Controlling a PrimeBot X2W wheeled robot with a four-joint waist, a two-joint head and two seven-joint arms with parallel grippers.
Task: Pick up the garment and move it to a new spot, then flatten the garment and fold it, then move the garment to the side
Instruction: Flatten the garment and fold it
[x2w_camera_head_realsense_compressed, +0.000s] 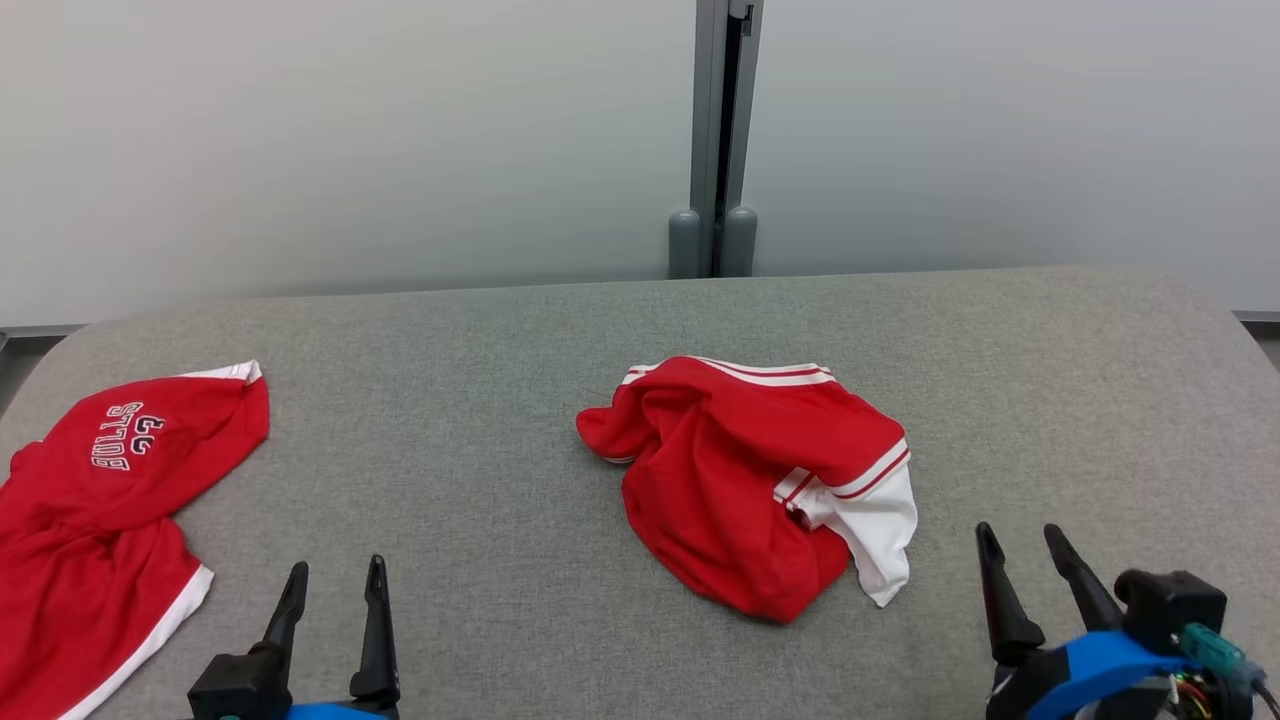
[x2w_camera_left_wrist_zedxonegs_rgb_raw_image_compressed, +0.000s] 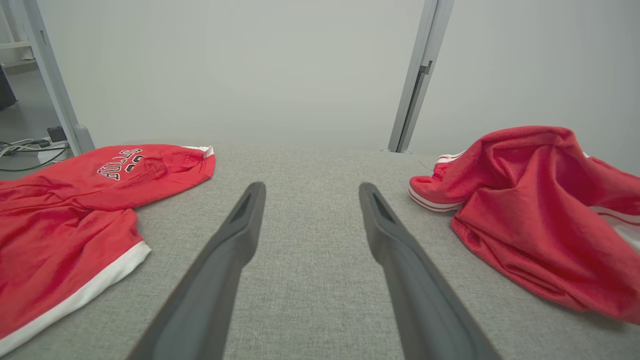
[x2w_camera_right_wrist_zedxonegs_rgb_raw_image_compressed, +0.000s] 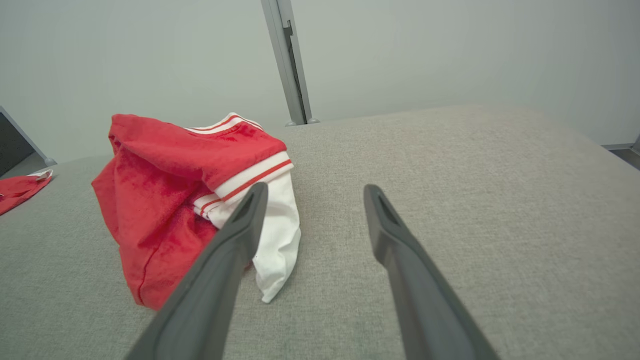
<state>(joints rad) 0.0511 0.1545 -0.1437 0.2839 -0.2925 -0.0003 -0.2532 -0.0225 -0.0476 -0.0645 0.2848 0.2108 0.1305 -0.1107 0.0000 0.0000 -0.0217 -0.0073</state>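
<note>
A crumpled red garment (x2w_camera_head_realsense_compressed: 745, 475) with white striped trim lies in a heap at the middle of the grey table (x2w_camera_head_realsense_compressed: 480, 440). It shows at the right of the left wrist view (x2w_camera_left_wrist_zedxonegs_rgb_raw_image_compressed: 530, 210) and at the left of the right wrist view (x2w_camera_right_wrist_zedxonegs_rgb_raw_image_compressed: 170, 185). My left gripper (x2w_camera_head_realsense_compressed: 336, 580) stands open near the table's front edge, well to the garment's left, its fingers (x2w_camera_left_wrist_zedxonegs_rgb_raw_image_compressed: 235, 235) apart over bare cloth. My right gripper (x2w_camera_head_realsense_compressed: 1020, 540) stands open at the front right, just right of the garment's white part, with nothing between its fingers (x2w_camera_right_wrist_zedxonegs_rgb_raw_image_compressed: 240, 225).
A second red garment (x2w_camera_head_realsense_compressed: 95, 510) with white lettering and a white hem lies spread at the table's left end, also in the left wrist view (x2w_camera_left_wrist_zedxonegs_rgb_raw_image_compressed: 90, 200). A grey post (x2w_camera_head_realsense_compressed: 715, 140) stands behind the table against a pale wall.
</note>
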